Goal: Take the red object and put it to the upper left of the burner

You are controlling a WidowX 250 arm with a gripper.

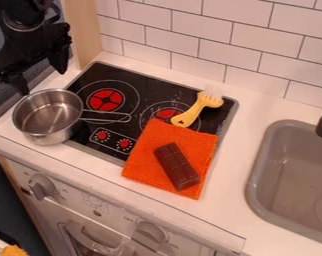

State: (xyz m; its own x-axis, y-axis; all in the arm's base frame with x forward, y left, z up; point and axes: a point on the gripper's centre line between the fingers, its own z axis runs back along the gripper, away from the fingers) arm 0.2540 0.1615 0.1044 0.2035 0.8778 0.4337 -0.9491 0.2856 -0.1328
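Note:
At the upper left, my gripper [41, 73] hangs above the counter's left edge, behind the metal pot, with its two fingers spread and nothing between them. An orange-red cloth [145, 159] lies flat over the stove's lower right corner and the counter in front. On it rests a dark brown chocolate-like bar [177, 166], slanted. The black stove top [120, 74] has two burners with red centres: the left burner [105, 100] is uncovered, while the right burner [168, 115] is partly hidden by the cloth and a yellow-handled brush.
The metal pot [47, 116] stands at the stove's left side, its handle pointing right across the stove. The yellow brush [198, 106] lies by the right burner. A grey sink [294, 175] is at the right, and a tiled wall [200, 27] rises behind.

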